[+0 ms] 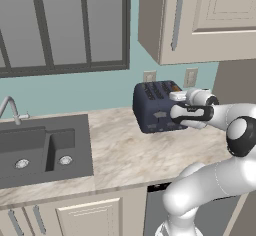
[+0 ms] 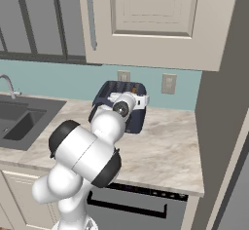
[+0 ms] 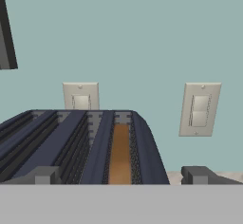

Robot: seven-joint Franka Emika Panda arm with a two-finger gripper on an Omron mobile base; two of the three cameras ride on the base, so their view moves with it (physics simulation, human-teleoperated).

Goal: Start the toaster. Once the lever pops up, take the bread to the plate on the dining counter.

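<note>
The tool (image 3: pixel 118 175) is hanging released, its two dark fingertips (image 3: pixel 43 175) standing wide apart with nothing between them, poised just above the near top edge of the toaster (image 3: pixel 85 142), and in the left base view the tool (image 1: pixel 176 111) is showing at the toaster's (image 1: pixel 152 107) right front side, the white arm reaching in from the lower right. In the hand view the toaster's long slots are running away from the camera, and the bread (image 3: pixel 119 154) is sitting sunk in the rightmost slot, its tan-brown top edge lying below the slot's rim. In the left base view a small patch of orange-brown is peeking out at the toaster's far right top corner. The toaster is standing on the marble surface (image 1: pixel 130 150), near the back wall and well apart from the dark sink (image 1: pixel 40 150), which is lying to the left with a curved tap (image 1: pixel 10 107) behind it. In the right base view the arm's wrist is covering much of the toaster (image 2: pixel 138 114), whose dark blue body is showing around it. Beyond the toaster two pale wall outlets (image 3: pixel 80 96) are sitting on the teal wall (image 3: pixel 142 38), one straight behind it and one further right. Above, a beige wall cabinet (image 2: pixel 146 19) is hanging, and a dark-framed window (image 1: pixel 60 25) is spanning the wall over the sink
</note>
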